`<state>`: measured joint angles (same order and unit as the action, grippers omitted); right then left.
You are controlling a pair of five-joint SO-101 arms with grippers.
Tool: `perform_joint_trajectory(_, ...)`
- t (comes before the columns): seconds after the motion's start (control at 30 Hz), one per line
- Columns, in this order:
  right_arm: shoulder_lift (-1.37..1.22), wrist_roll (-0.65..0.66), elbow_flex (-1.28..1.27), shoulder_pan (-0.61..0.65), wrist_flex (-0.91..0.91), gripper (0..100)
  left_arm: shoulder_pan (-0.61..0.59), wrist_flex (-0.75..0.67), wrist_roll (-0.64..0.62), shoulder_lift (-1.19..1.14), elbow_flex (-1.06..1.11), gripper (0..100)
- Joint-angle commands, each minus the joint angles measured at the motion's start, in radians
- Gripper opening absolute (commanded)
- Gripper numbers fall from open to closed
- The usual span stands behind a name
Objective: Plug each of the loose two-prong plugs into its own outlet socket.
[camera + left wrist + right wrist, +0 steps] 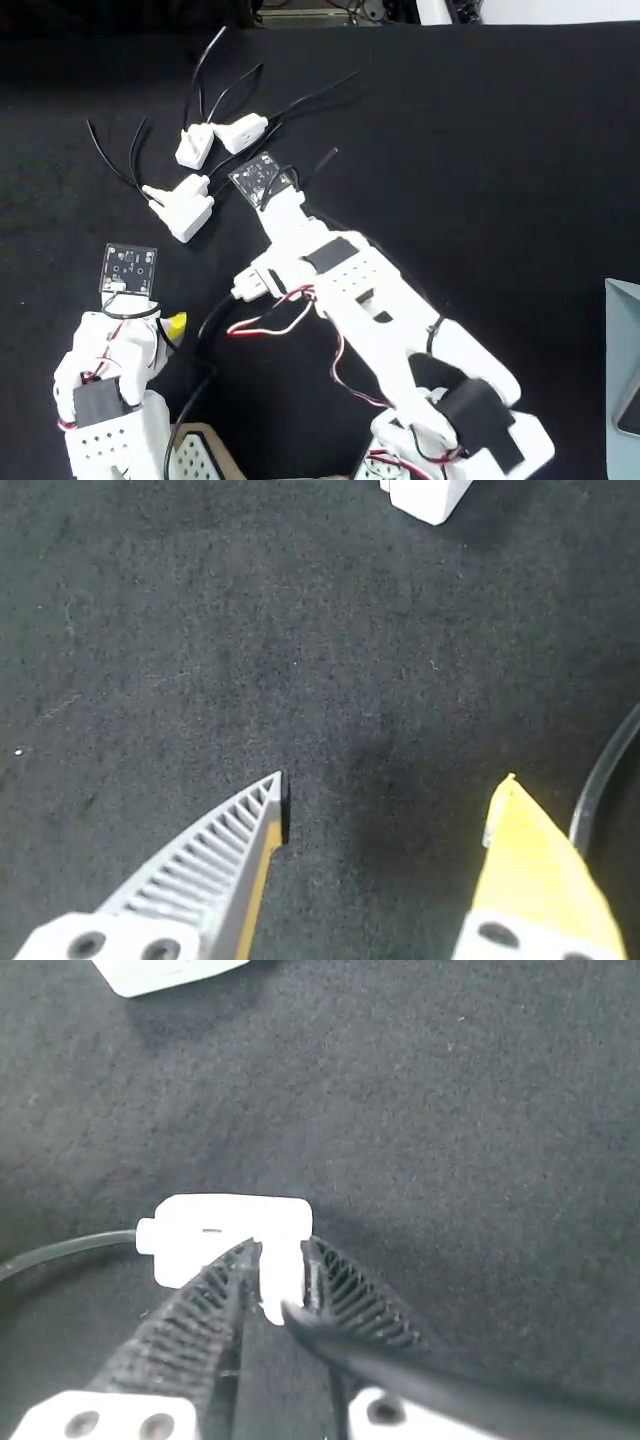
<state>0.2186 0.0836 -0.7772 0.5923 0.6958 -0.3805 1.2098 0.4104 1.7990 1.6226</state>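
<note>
Plug pinched on the right side.
Right gripper clamps the white two-prong plug across its body at the black surface, probably to steer the prongs; left gripper hangs open.

black cloth table, perhaps grey box

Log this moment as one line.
right gripper: shut on white plug, black cable attached | left gripper: open, empty, above black mat
</note>
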Motion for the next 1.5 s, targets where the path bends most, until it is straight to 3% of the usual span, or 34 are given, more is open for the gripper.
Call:
perform_joint_trajectory(0.0,-0.074,0.005,0.035,0.017,-0.038,1.2,-0.015,-0.014,-0.003,0.002,-0.007,32)
perform_joint_trajectory(0.4,-0.177,0.012,0.044,0.026,-0.112,1.2,-0.015,-0.014,-0.003,0.002,-0.004,32)
perform_joint_trajectory(0.7,-0.186,0.012,0.291,0.003,-0.117,1.2,-0.015,-0.014,-0.003,0.002,-0.001,32)
perform_joint_trajectory(1.0,-0.229,0.012,0.378,-0.014,-0.302,2.0,-0.015,-0.014,-0.003,0.002,-0.001,32)
perform_joint_trajectory(1.27,-0.343,0.012,0.377,-0.015,-0.304,25.6,-0.015,-0.014,-0.003,0.002,0.001,32)
perform_joint_trajectory(1.47,-0.243,0.012,0.378,-0.005,-0.158,28.3,-0.015,-0.014,-0.003,0.002,0.001,32)
